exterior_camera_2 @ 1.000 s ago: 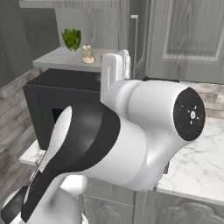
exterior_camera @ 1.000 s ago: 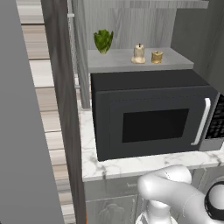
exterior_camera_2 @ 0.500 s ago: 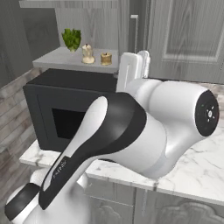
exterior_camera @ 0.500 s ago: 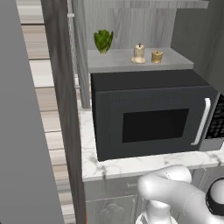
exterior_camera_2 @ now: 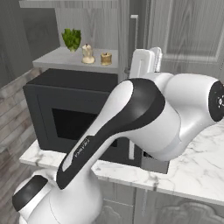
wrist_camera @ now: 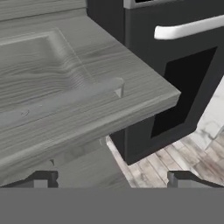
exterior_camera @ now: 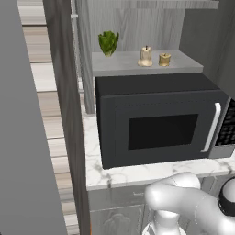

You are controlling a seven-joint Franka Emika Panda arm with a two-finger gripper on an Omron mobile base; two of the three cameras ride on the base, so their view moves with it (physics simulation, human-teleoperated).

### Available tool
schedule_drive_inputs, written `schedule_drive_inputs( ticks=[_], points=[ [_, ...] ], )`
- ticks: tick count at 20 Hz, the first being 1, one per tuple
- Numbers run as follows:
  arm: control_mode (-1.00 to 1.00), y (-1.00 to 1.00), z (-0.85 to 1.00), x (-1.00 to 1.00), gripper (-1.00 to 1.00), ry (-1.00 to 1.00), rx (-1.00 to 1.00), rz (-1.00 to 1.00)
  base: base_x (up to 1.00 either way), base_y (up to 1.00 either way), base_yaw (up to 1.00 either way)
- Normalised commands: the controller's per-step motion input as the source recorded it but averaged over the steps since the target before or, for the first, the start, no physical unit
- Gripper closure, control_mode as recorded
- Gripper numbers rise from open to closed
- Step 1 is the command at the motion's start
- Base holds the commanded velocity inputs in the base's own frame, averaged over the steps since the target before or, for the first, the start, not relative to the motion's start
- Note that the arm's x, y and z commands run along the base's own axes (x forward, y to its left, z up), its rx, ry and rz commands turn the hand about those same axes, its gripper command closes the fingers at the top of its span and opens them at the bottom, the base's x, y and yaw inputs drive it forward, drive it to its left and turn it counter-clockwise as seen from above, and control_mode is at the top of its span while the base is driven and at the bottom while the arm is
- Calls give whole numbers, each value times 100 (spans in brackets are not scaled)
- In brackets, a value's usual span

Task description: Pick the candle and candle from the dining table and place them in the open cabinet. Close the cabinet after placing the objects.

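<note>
Candles first: both stand on the pale grey shelf (exterior_camera: 183,64) of the cabinet, above the black microwave (exterior_camera: 160,124). The cream candle (exterior_camera: 145,56) with its wick and the squat tan candle (exterior_camera: 164,59) sit just beside each other, upright, with a small green plant (exterior_camera: 108,42) further along the same shelf. The right base view shows the same pair, cream candle (exterior_camera_2: 88,54) and tan candle (exterior_camera_2: 105,58), near the shelf's front edge.

Judging from this, the placing part of the task looks done, and what is left is closing the cabinet. The cabinet door (wrist_camera: 65,92) stands open; in the hand view its grey wood-grain panel and long bar handle (wrist_camera: 61,100) lie close in front of the camera, with the microwave's front and white handle beyond it.

The gripper (wrist_camera: 112,179) has its jaws spread wide, the two dark fingertips (wrist_camera: 41,178) far apart at the bottom of the hand view, and nothing is between them. It faces the door panel without visibly touching it. The arm (exterior_camera_2: 144,113) is bent toward the right side of the cabinet, which suggests the door push is the step in hand.
</note>
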Motion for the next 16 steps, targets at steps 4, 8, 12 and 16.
schedule_drive_inputs(
  ticks=[4,8,12,16],
  points=[
    [-100,-19,-3,42,-100,2,0,6,0,0,0],
    [-100,-30,-9,29,-100,1,1,6,0,0,0],
    [-100,-27,-11,32,-100,2,1,6,0,0,0],
    [-100,-19,-7,34,-100,3,1,6,0,0,0]
  ],
)
